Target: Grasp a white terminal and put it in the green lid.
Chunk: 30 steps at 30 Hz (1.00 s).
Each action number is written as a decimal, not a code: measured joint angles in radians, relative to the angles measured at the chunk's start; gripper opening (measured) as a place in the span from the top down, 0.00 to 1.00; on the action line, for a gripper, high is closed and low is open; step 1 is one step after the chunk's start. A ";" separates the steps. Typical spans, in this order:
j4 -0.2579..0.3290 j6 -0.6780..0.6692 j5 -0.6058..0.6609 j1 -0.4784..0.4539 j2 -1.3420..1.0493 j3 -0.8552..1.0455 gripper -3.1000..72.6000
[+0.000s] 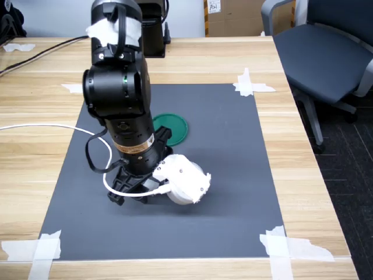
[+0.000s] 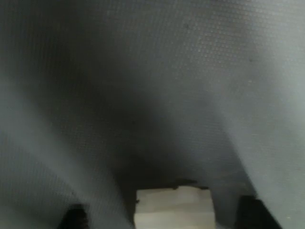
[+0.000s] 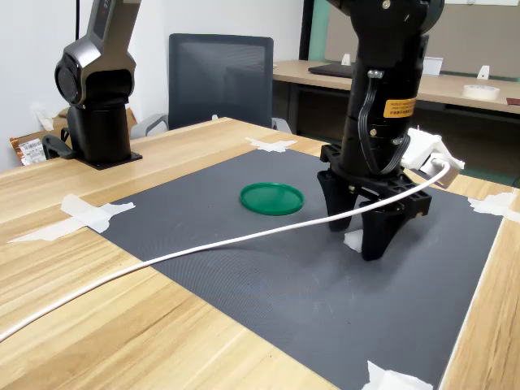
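The white terminal (image 3: 354,240) lies on the black mat (image 3: 268,276), between the two black fingers of my gripper (image 3: 357,236), whose tips rest at mat level. In the wrist view the terminal (image 2: 174,208) is a pale block with a gap on each side before the dark fingertips (image 2: 74,217). The gripper is open around it, not touching. In the first exterior view the arm hides the terminal. The green lid (image 1: 171,128) (image 3: 271,197) lies flat and empty on the mat, a hand's width from the gripper.
A white cable (image 3: 203,248) runs from the wrist camera housing (image 1: 183,179) across the mat and off the table. White tape (image 1: 250,84) holds the mat's corners. A black arm base (image 3: 97,122) stands at the table's far side, and an office chair (image 1: 326,58) is beside it.
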 joint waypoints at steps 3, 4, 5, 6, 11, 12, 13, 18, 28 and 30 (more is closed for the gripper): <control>0.000 0.010 -0.001 0.000 0.000 0.000 0.37; 0.000 0.015 -0.001 0.000 0.000 0.000 0.43; 0.000 0.022 -0.001 0.000 0.000 0.000 0.50; 0.000 0.027 -0.001 0.000 0.000 0.000 0.57; 0.000 0.044 0.001 0.000 -0.003 -0.001 0.62; 0.000 0.045 0.002 0.000 -0.008 -0.001 0.62; -0.005 0.047 0.003 0.000 -0.016 -0.001 0.62; -0.013 0.059 0.008 0.000 -0.107 0.003 0.62; 0.070 0.068 0.006 0.000 -0.415 0.225 0.62; 0.077 0.055 -0.001 0.000 -0.465 0.287 0.62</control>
